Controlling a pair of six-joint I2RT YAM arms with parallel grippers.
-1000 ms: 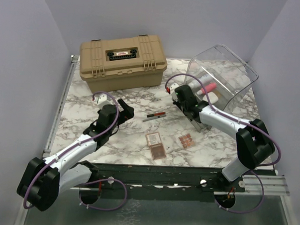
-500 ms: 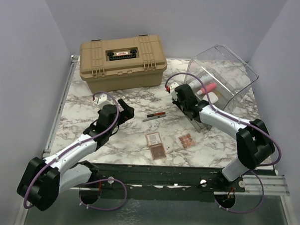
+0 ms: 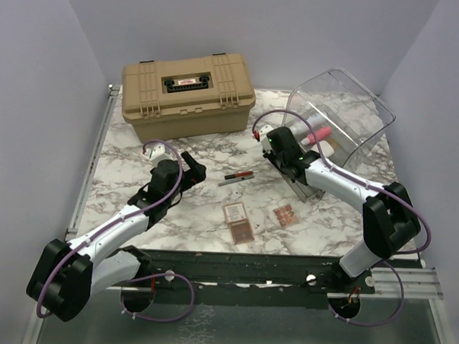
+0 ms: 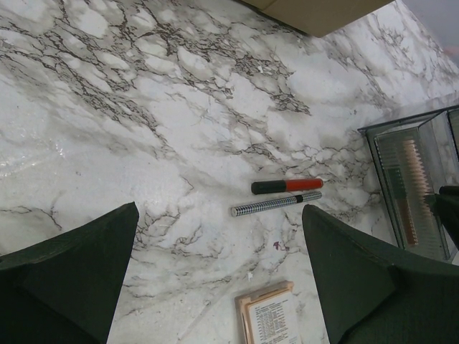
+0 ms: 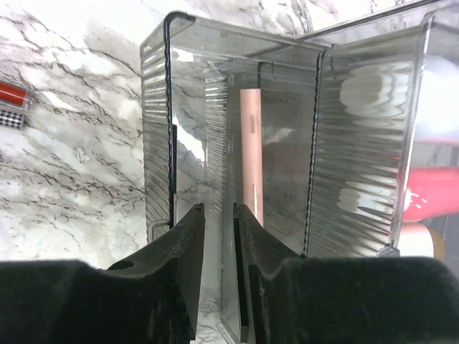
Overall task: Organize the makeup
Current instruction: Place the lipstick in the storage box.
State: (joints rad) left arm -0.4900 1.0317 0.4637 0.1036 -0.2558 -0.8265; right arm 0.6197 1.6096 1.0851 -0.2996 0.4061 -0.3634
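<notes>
My left gripper (image 3: 193,169) is open and empty, low over the marble; in the left wrist view (image 4: 219,211) a red-and-black pencil (image 4: 287,185) and a checkered pencil (image 4: 276,203) lie just ahead of it, with a square palette (image 4: 269,319) near it. From above, the pencils (image 3: 237,177) lie mid-table, with small palettes (image 3: 234,212) (image 3: 241,232) (image 3: 285,215) in front. My right gripper (image 3: 289,161) is at the clear drawer (image 5: 215,107), its jaws (image 5: 219,208) nearly closed. A pink-tan tube (image 5: 252,150) lies inside the drawer. A pink tube (image 3: 316,136) sits in the clear bin (image 3: 346,108).
The large tan hard case (image 3: 189,94) stands closed at the back left. The clear bin stands at the back right, with the drawer (image 3: 305,189) reaching out toward the table's middle. Grey walls close in both sides.
My right gripper has shifted slightly at the drawer. The left arm and the makeup on the table have not moved.
</notes>
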